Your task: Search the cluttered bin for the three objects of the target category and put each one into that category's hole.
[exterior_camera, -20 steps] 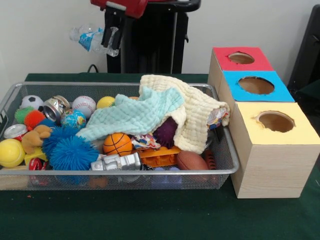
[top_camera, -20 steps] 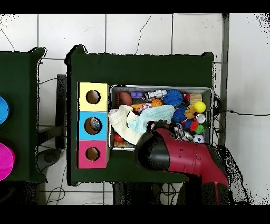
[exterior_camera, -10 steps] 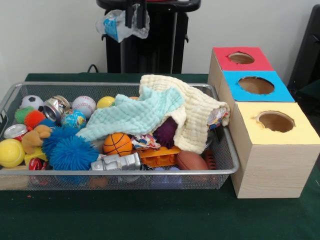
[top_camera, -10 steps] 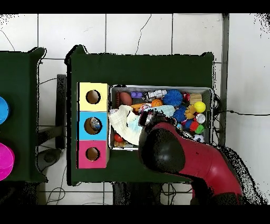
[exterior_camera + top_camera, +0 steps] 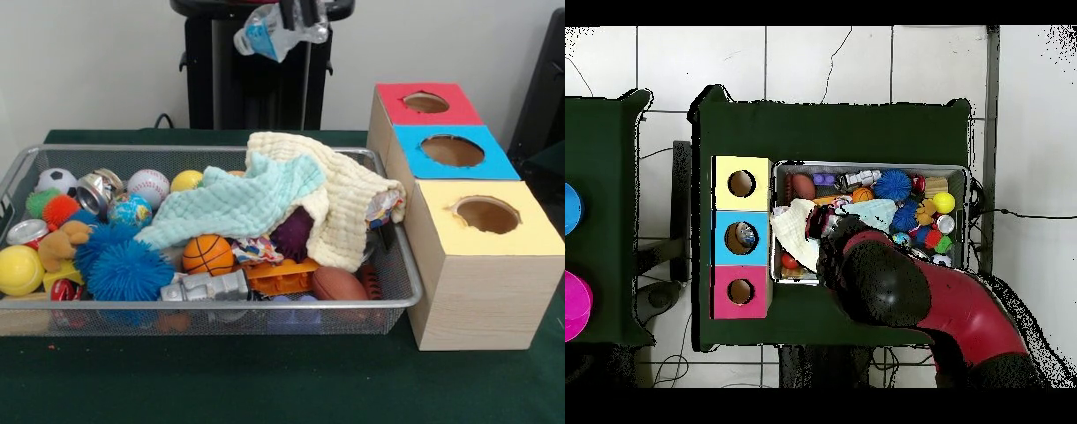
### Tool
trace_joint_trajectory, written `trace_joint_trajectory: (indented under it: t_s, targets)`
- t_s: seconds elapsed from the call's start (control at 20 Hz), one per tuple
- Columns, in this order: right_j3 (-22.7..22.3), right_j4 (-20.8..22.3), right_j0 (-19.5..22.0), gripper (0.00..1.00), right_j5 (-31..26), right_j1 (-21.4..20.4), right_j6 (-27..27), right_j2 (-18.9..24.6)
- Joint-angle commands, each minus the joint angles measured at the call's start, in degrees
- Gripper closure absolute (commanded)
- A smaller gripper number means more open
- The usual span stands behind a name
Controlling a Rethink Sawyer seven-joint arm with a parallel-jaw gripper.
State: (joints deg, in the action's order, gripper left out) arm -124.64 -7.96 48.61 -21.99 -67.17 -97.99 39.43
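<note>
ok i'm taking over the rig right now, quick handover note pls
Gripper: high at the top of the front view, shut on a crumpled plastic bottle, above the bin.
Bin: full of balls, toys and cans, with a cream cloth and a mint cloth heaped over the middle.
Blue box's hole: overhead shows something already inside.
Left: carry the bottle over the blue hole, release, then look for any more bottles, probably under the cloths.

hand [image 5: 300,12] cut off by top edge | arm [image 5: 905,290] hides bin [image 5: 965,175] part
</note>
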Motion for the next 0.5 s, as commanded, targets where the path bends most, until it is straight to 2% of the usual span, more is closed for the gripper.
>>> trace_joint_trajectory:
  t_s: [0.05,0.2,0.5]
  targets:
    - [-9.3,-1.2,6.3,1.00,4.4,5.0,-0.2,23.5]
    - [-9.0,0.9,7.8,1.00,7.9,8.0,-3.2,26.8]
    - [-9.0,2.9,8.8,1.00,11.4,11.2,-6.0,29.4]
